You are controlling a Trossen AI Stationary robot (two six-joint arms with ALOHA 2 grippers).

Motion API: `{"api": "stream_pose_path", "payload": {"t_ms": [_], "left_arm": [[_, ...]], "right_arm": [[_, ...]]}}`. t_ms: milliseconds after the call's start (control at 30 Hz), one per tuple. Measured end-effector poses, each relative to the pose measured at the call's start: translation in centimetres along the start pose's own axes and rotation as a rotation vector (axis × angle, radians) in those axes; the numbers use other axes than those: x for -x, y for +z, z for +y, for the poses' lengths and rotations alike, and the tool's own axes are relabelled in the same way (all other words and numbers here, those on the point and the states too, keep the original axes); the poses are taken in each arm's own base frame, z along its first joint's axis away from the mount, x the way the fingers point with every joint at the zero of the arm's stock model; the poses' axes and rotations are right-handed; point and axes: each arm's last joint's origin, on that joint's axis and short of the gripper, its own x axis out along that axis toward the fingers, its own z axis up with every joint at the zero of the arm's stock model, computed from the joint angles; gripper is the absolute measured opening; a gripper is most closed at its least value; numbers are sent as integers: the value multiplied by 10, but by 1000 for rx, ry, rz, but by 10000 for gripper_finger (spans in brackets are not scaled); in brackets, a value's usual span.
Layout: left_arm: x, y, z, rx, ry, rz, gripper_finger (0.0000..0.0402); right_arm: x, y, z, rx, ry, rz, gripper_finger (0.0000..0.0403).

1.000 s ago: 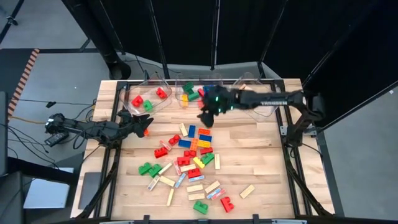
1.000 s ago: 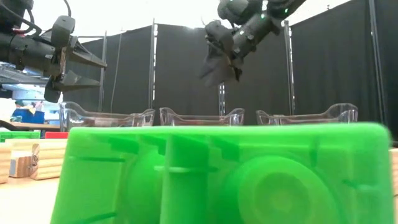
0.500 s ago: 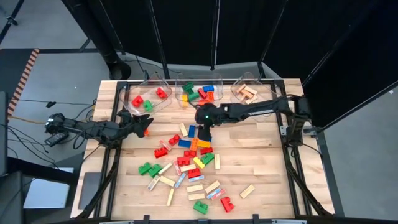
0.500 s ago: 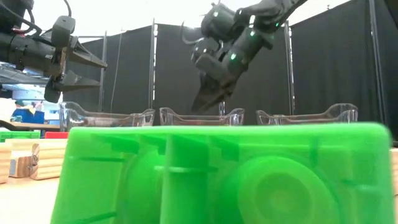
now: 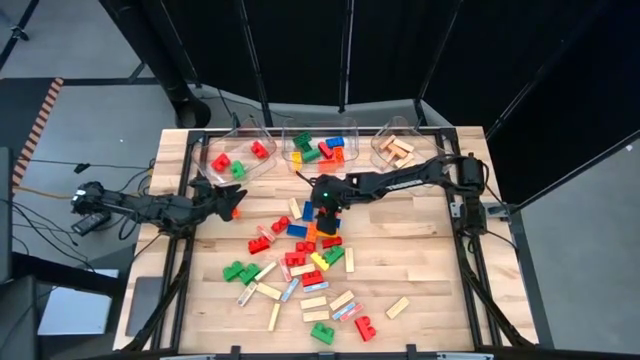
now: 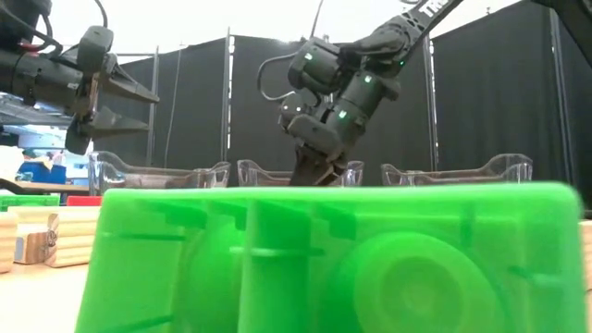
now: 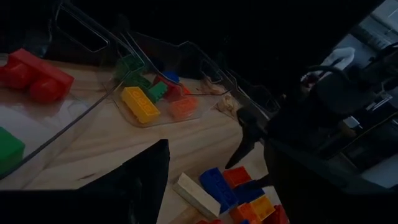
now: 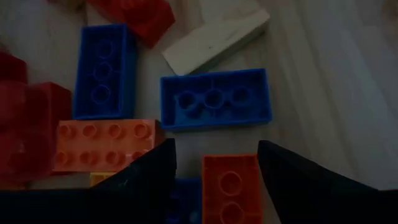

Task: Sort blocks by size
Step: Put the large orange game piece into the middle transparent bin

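Wooden slats make up the table (image 5: 420,250), and most of the blocks (image 5: 305,262) lie scattered over its middle and near half: red, green, blue, yellow and orange studded bricks mixed with tan wooden bars. Along the far edge stand three clear bins. The left bin (image 5: 232,158) holds red and green bricks, the middle bin (image 5: 318,147) holds mixed coloured bricks, and the right bin (image 5: 397,149) holds tan bars. The right gripper (image 5: 327,208) reaches in from the right side and hangs low over the far end of the pile. Its wrist view shows its two dark fingers (image 8: 152,174) set apart with nothing between them, straddling an orange brick (image 8: 231,188) that lies on the table just below. Beyond that lies a blue brick (image 8: 214,98), with a second blue brick (image 8: 100,70) beside it, a wide orange brick (image 8: 104,145) next to that, and a pale bar (image 8: 214,37) farther on. The left gripper (image 5: 228,200) waits near the table's left edge, in front of the left bin, raised above the surface, its fingers spread wide and empty. One green brick (image 6: 324,259) sits right against the low camera and fills most of that view.
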Motion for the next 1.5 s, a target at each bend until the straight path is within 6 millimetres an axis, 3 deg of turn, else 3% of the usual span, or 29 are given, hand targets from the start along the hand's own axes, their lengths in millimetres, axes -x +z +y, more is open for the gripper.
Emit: {"api": "stream_pose_path", "payload": {"t_ms": [267,467,767,900,1300,1400,1500], "left_arm": [[-2,-3,0,-23,16,16,269],[-2,-2,0,-20,15,14,269],[-2,-2,0,-13,13,12,269],[-2,-2,0,-16,14,12,269],[-2,-2,0,-18,14,13,269],[-2,-2,0,-19,14,13,269],[-2,-2,0,-19,14,13,269]], "right_arm": [[-10,-11,-1,-4,-22,92,237],[-7,-12,-3,-42,-30,105,231],[44,4,1,31,-48,77,234],[54,4,0,129,-70,85,234],[10,-18,-4,221,-14,244,233],[4,-21,-6,204,-29,266,203],[4,-22,-6,193,-37,267,105]]}}
